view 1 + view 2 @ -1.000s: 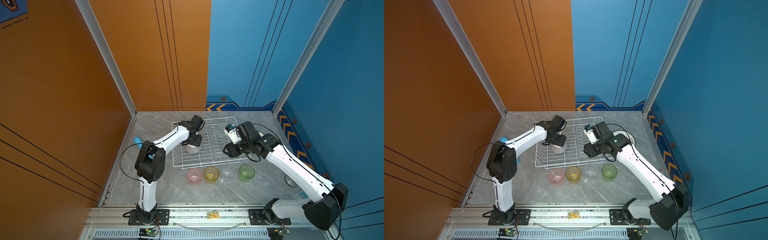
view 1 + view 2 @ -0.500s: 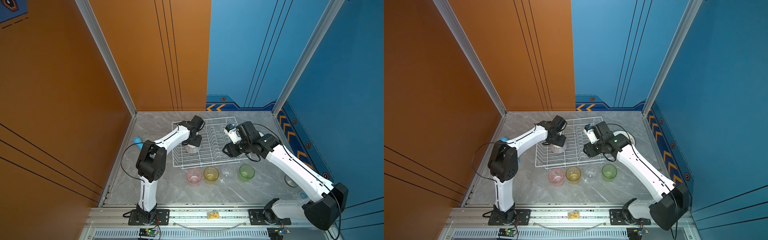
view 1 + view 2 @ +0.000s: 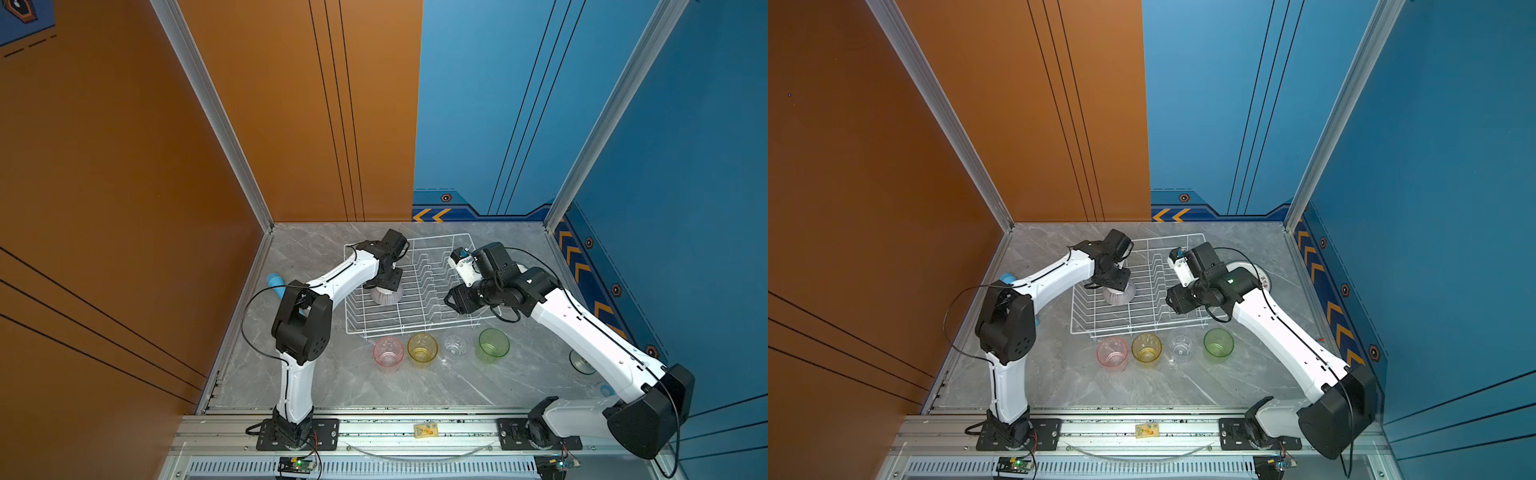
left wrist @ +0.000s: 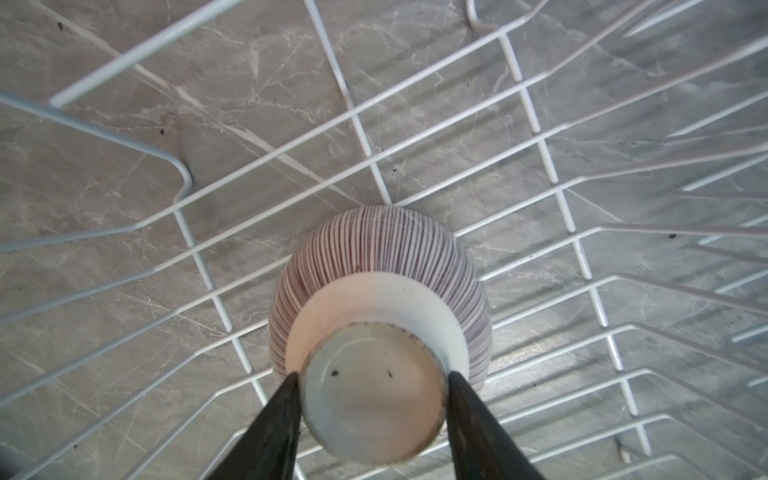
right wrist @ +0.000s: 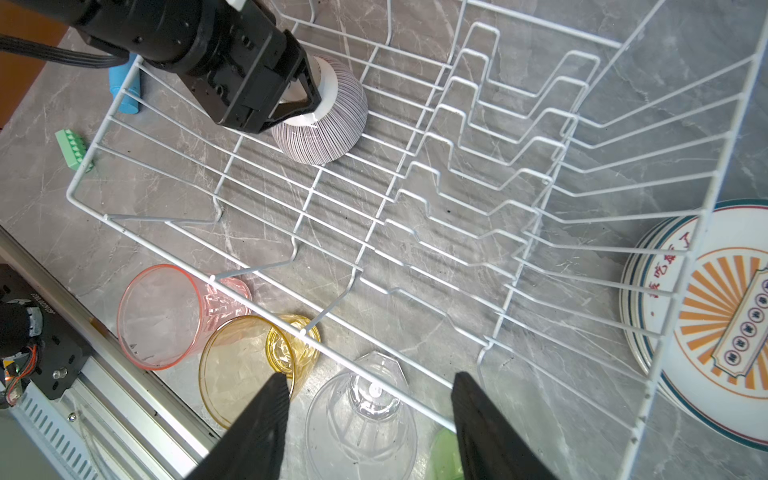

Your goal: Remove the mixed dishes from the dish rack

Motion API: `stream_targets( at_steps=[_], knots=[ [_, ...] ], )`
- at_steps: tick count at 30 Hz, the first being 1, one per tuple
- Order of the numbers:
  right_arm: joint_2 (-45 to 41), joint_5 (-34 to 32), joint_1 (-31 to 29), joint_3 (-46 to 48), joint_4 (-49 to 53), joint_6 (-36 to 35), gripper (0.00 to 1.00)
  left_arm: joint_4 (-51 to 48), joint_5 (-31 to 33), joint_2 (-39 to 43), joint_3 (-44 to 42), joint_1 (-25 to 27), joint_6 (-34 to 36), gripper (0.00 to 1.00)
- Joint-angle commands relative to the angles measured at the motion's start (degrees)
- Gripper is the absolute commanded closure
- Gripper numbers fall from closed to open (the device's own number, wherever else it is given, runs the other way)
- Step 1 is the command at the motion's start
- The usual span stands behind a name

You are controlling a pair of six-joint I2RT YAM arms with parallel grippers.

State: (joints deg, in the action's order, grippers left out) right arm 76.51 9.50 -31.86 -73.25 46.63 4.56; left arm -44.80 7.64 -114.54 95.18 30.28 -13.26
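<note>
Your left gripper (image 4: 372,376) has narrowed onto the foot of the upturned white purple-striped ceramic bowl (image 4: 376,257), pinching it inside the white wire dish rack (image 5: 303,332); lifting looks next. Your right gripper (image 5: 369,376) hangs spread, empty.

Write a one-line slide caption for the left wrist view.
Jaws of the left gripper grip the foot of the upturned striped bowl in the dish rack.
</note>
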Motion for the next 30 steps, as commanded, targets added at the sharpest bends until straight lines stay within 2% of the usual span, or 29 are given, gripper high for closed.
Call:
stream_targets(
  at_steps=[1,15,30],
  knots=[
    [0.50,1.18,0.23,0.48,-0.84,0.78,0.38,-1.96,-0.29,-0.35,0.03,-0.58,0.91,0.46],
    [0.65,2.02,0.69,0.94,-2.10,1.39,0.39,-1.96,-3.02,1.19,-0.53,-1.22,1.04,0.53],
    [-1.10,13.68,4.25,5.87,-10.04,5.33,0.39,-1.96,-5.44,5.86,-1.14,-1.88,1.22,0.55]
  ],
)
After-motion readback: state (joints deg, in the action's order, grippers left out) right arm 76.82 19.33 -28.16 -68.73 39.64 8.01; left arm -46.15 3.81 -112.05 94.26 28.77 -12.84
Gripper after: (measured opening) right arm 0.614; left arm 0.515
